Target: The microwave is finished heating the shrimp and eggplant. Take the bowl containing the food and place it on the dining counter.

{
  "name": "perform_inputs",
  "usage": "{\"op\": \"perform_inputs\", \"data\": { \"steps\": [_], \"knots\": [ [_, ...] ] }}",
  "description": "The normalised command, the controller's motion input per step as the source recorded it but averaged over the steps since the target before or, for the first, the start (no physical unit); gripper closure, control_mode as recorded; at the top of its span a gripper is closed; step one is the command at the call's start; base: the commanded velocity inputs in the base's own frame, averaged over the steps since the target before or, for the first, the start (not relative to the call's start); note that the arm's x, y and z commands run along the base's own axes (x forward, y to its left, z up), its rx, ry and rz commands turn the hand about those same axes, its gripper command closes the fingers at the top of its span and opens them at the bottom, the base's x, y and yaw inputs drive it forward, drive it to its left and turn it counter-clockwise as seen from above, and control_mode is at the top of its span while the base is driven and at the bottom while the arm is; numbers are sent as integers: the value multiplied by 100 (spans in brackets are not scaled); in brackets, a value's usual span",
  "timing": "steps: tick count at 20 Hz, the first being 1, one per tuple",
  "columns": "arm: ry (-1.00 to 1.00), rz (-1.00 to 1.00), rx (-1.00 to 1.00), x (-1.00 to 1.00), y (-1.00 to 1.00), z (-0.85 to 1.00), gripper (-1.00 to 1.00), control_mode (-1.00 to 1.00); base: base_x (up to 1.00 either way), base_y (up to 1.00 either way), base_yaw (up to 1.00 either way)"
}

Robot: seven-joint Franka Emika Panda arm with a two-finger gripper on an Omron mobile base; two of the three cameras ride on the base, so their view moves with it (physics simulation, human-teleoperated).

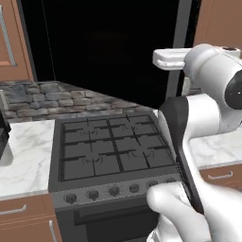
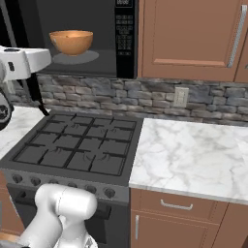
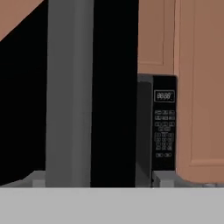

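Observation:
The microwave (image 2: 127, 34) hangs above the stove with its black door (image 1: 108, 47) swung wide open to the left. On the turntable inside sits the orange-brown bowl (image 2: 71, 42). Its rim hides the shrimp and eggplant. My gripper (image 3: 100, 179) is open at the door's free edge. The two fingertips (image 3: 164, 178) stand far apart, with the door's grey vertical handle (image 3: 70, 92) between them, close to the left one. Past the handle I see the microwave's button panel (image 3: 164, 127). The dining counter is out of view.
A black gas stove (image 2: 77, 145) lies directly under the microwave. White marble worktops (image 2: 189, 155) flank it over wooden cabinets. Upper wooden cabinets (image 2: 193, 34) stand right of the microwave, above a stone backsplash with a wall outlet (image 2: 180, 97).

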Motion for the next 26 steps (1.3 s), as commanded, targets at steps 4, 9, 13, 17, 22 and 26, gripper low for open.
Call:
{"op": "perform_inputs", "data": {
  "steps": [4, 9, 13, 17, 22, 26],
  "knots": [
    [0, 14, -12, -100, 0, -19, -100, -100, 0, 0, 0],
    [0, 15, -11, -100, -9, -37, -100, -100, 0, 0, 0],
    [2, 16, -11, -100, -11, -40, -100, -100, 0, 0, 0],
    [0, 4, -2, -74, 5, -9, -100, -100, 0, 0, 0],
    [0, 0, 0, -29, 26, 0, -100, -100, 0, 0, 0],
    [2, 2, 2, -70, -67, 1, -100, -100, 0, 0, 0]
  ]
}}
